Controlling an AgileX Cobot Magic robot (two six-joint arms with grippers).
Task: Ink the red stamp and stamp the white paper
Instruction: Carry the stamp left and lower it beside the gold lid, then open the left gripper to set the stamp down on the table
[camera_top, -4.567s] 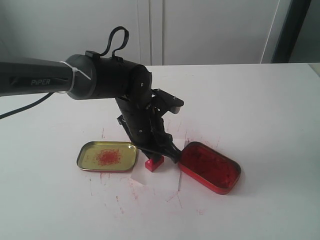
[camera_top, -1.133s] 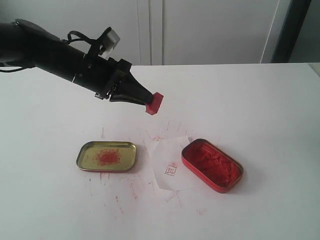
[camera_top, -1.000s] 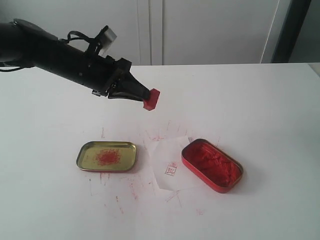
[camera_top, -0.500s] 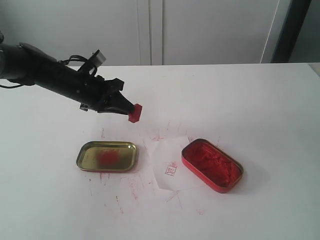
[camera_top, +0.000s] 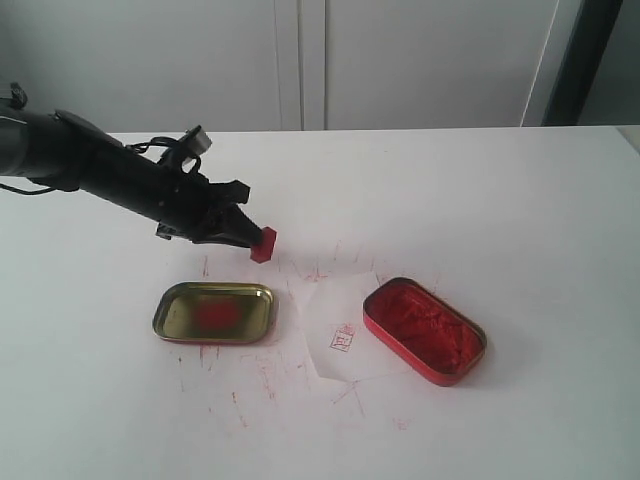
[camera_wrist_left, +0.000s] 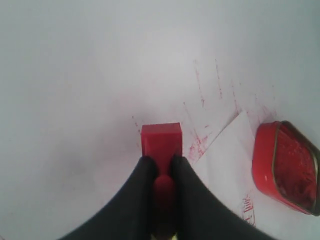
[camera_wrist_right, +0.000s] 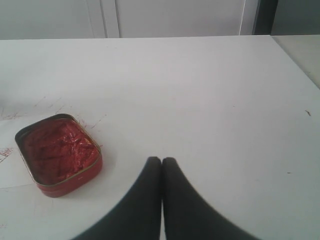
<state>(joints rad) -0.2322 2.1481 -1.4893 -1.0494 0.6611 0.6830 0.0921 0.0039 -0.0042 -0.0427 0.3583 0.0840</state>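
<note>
The red stamp (camera_top: 263, 244) (camera_wrist_left: 160, 141) is clamped by its handle in my left gripper (camera_top: 250, 240) (camera_wrist_left: 160, 162), base pointing outward, low over the table just behind the gold tray (camera_top: 214, 312). The white paper (camera_top: 338, 328) (camera_wrist_left: 233, 150) lies between tray and red ink tin (camera_top: 423, 331) (camera_wrist_left: 286, 166) (camera_wrist_right: 57, 154), bearing a small red imprint (camera_top: 342, 339). My right gripper (camera_wrist_right: 161, 161) is shut with nothing in it, over bare table beside the tin; it does not show in the exterior view.
Red scratch marks (camera_top: 260, 375) smear the white tabletop around the tray and paper. A wall with cabinet doors (camera_top: 300, 60) runs behind the table's far edge.
My left arm has drawn back to the left and lowered, carrying the stamp from high above the paper down toward the table behind the gold tray. A fresh imprint shows on the paper.
</note>
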